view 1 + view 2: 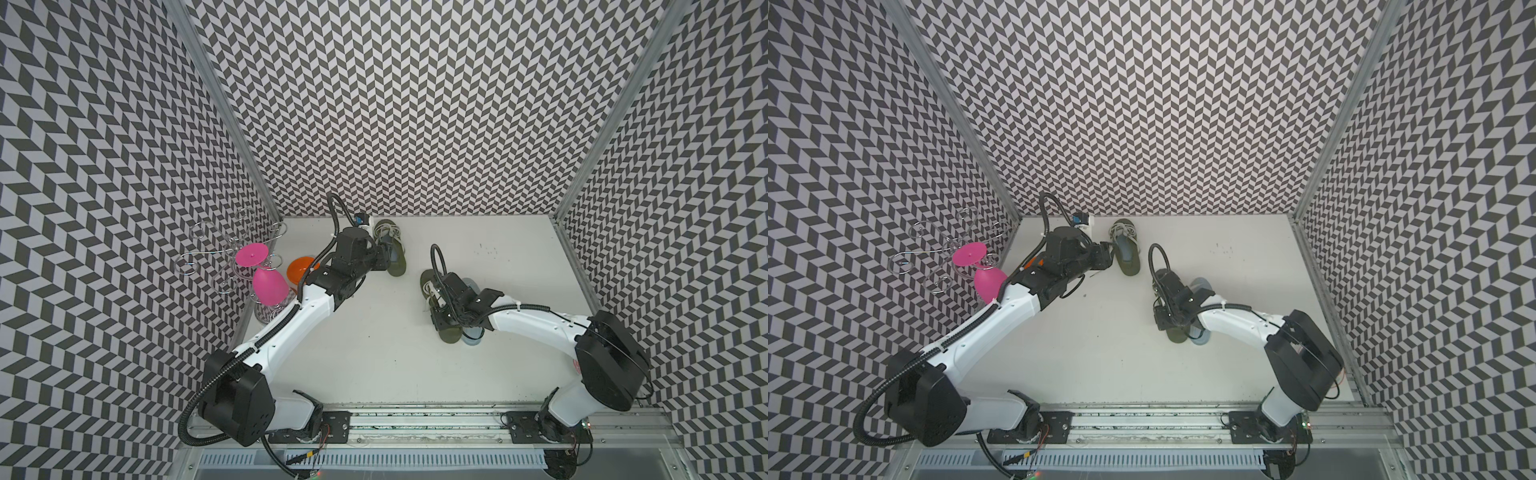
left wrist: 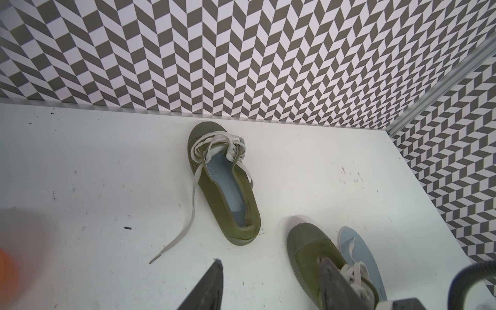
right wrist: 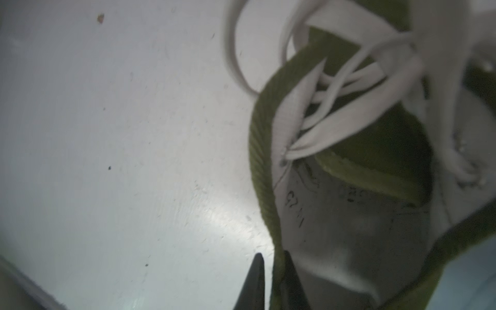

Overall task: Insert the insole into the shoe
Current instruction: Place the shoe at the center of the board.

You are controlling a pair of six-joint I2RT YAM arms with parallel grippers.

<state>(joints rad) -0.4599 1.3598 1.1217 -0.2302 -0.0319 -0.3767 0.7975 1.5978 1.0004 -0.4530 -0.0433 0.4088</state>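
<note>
Near shoe: an olive-green canvas lace-up shoe [image 2: 308, 249] on the white bench [image 1: 374, 353]. In both top views the right arm [image 1: 532, 316] covers all but its toe and heel.
Insole: a pale blue foam insole [image 2: 354, 249] lies flat on the bench just beside that shoe, outside it.
Right gripper [image 3: 273, 259]: the fingers sit close together astride the shoe's collar edge. The view is blurred, so I cannot tell if they pinch it.
Left gripper [image 2: 273, 284]: the fingers are apart with nothing between them.
Far shoe: a second olive-green shoe [image 2: 228, 204] lies by the back wall with a blue insole inside [image 2: 225, 185].
</note>
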